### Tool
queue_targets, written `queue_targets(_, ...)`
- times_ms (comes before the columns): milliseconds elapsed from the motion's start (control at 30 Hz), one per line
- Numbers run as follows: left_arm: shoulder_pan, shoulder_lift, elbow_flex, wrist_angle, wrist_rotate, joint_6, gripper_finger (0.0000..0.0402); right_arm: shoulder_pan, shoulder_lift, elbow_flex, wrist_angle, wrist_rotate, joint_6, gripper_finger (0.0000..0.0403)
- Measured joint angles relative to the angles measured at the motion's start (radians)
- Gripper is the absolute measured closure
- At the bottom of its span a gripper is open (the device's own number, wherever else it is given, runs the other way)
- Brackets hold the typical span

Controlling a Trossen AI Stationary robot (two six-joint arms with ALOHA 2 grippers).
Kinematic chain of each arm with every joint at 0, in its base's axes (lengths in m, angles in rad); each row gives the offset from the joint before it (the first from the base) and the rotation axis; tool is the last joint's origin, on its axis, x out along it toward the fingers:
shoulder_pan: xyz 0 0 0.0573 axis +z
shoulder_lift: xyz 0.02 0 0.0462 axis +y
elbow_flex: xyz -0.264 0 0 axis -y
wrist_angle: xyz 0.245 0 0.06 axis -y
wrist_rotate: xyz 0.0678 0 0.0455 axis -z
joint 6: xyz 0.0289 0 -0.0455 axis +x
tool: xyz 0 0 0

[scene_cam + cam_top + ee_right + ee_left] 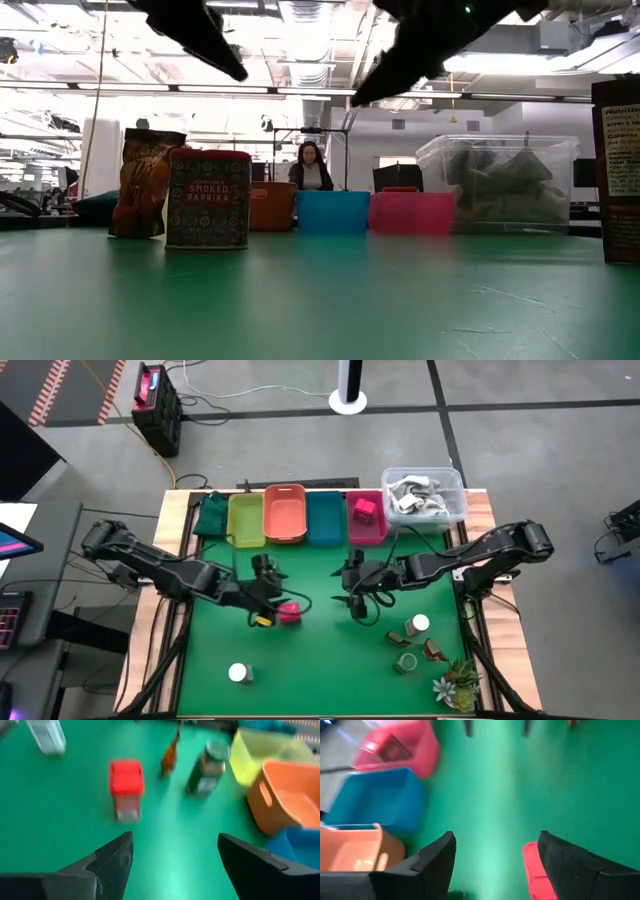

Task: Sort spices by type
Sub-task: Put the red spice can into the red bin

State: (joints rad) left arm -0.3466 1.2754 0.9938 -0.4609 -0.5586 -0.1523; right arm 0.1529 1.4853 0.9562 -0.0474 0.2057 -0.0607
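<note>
The left gripper [262, 610] hangs with jaws spread, high above the pink block [289, 612] mid-mat. If it comes down off-centre, the block could skid or tip. The right gripper [352, 603], also spread and empty, sits nearby, so the 2 arms might clash.

This is a big open-plan robotics lab or industrial office floor. Overhead run exposed ducts and pipes [310, 15] with long strip lights [250, 90]. The floor [520, 450] is bare grey concrete, marked with striped hazard tape [55, 390] near one corner. A black equipment box [157, 405] trails cables across it, and a monitor [15, 540] glows beside the green-covered worktop [300, 660]. Two dark robot arms [150, 565] reach over that worktop. Far back, a person [311, 166] sits among desks and screens.
</note>
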Motion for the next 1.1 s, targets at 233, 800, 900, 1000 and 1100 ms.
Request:
queue_targets(233, -0.002, -0.208, -0.300, 0.509, -0.069, 0.061, 0.0162, 0.040, 0.144, 0.021, 0.238, -0.053, -0.078, 0.0085)
queue_targets(800, 0.000, -0.452, -0.392, 0.689, -0.208, 0.125, 0.0168, 0.035, 0.567, 0.526, -0.024, -0.158, -0.139, 0.0085)
queue_targets(900, -0.013, -0.450, -0.392, 0.643, -0.209, 0.096, 0.0168, 0.027, 0.598, 0.583, -0.107, -0.158, -0.147, 0.0085)
queue_targets(1000, -0.024, -0.444, -0.392, 0.602, -0.209, 0.081, 0.0168, 0.019, 0.612, 0.612, -0.134, -0.158, -0.147, 0.0083)
queue_targets(1100, -0.026, -0.445, -0.392, 0.582, -0.209, 0.083, 0.0168, 0.014, 0.613, 0.615, -0.135, -0.158, -0.150, 0.0070)
